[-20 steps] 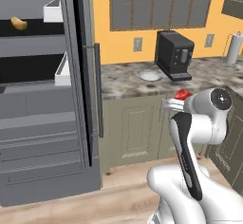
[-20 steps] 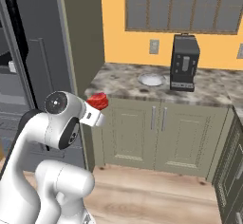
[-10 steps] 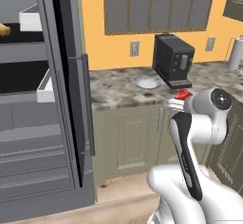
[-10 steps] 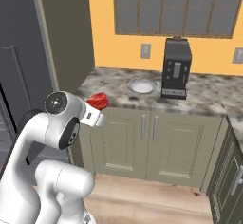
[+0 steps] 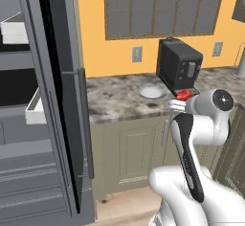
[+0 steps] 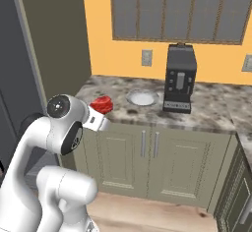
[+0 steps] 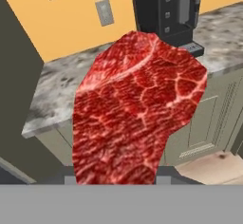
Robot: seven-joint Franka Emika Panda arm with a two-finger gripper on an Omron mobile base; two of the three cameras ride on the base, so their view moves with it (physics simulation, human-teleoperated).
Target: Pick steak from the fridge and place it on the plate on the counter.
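My gripper [image 6: 102, 109] is shut on the red steak [image 6: 102, 104], held in the air in front of the counter [image 6: 147, 109] at about worktop height. In the left base view the steak [image 5: 183, 95] peeks out above the white wrist. Seen from the hand, the marbled steak [image 7: 137, 109] covers the middle of the picture and hides my fingertips. The pale round plate [image 6: 141, 98] lies on the counter [image 5: 119, 103] left of the coffee machine, and in the left base view the plate [image 5: 150, 91] is beyond and left of the steak. The fridge [image 5: 43, 105] stands open on the left.
A black coffee machine [image 6: 179, 78] stands on the counter right of the plate. Grey-green cabinet doors [image 6: 147, 152] run under the worktop, dark wall cabinets [image 6: 177, 10] hang above. The open fridge door [image 5: 72, 100] with its bar handle juts out close to the counter's left end.
The counter has shifted down in both base views as the base drives forward; fridge shelves slide away, counter and plate come closer. The steak stays held in my gripper.
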